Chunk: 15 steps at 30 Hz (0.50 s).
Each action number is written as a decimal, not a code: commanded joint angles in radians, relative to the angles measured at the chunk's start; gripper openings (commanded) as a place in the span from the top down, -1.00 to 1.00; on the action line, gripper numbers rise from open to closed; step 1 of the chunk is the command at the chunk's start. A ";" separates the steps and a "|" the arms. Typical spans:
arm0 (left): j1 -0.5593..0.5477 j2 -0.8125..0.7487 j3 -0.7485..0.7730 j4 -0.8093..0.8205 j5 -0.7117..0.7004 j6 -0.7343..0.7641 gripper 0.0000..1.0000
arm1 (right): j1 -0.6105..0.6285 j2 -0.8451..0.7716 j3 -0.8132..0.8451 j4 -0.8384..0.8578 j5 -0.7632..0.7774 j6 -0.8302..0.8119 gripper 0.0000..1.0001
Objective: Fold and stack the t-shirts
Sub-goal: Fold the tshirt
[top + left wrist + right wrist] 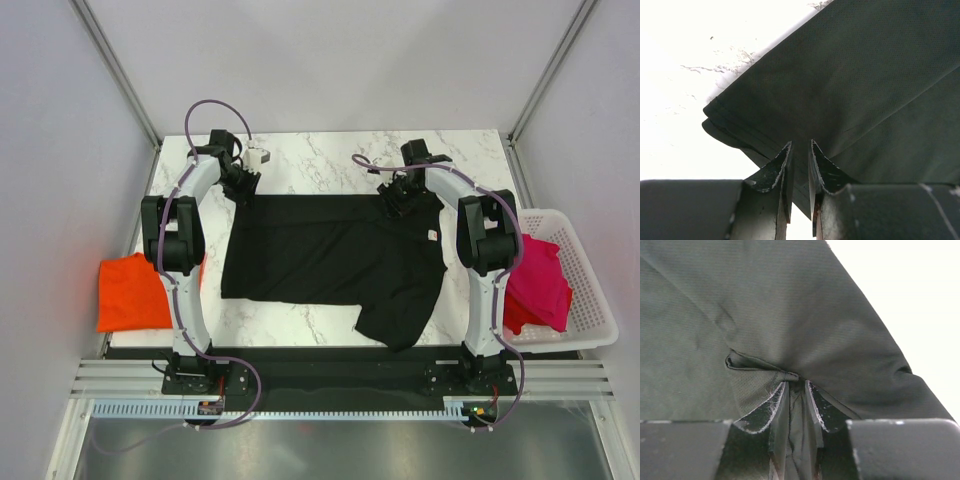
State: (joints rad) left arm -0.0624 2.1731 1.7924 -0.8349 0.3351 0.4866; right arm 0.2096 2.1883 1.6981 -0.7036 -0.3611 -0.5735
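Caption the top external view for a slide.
Left fingers hover over and right fingers close on cloth near the far edge of the black t-shirt on the marble table; orange t-shirt at left, pink t-shirt in white basket at right.

No legible text, brand, number or sign in any view. One small white neck label [432,236] sits on the black t-shirt [320,250], toward the right edge of the desk [330,160]; any print on it is too small to read. Both wrist views show unmarked black cloth.

2 arms reach forward; left gripper [800,146], right gripper [795,383] both slightly open.
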 commanded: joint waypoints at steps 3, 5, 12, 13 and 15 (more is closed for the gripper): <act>0.001 0.001 0.002 0.000 -0.013 -0.022 0.54 | 0.008 -0.019 -0.008 -0.048 -0.091 -0.016 0.46; 0.001 -0.002 0.001 0.000 -0.013 -0.025 0.54 | 0.007 -0.025 -0.009 -0.068 -0.117 -0.014 0.58; 0.001 -0.004 0.004 0.002 -0.007 -0.023 0.54 | 0.019 -0.079 -0.052 -0.065 -0.108 -0.011 0.90; 0.001 -0.004 0.005 0.002 -0.007 -0.025 0.55 | 0.019 -0.087 -0.058 -0.063 -0.099 -0.014 0.92; 0.001 -0.004 0.007 0.002 -0.007 -0.023 0.55 | 0.024 -0.122 -0.077 -0.057 -0.072 -0.020 0.92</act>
State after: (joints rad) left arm -0.0624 2.1731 1.7924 -0.8352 0.3233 0.4866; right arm 0.2203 2.1490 1.6417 -0.7525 -0.4301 -0.5732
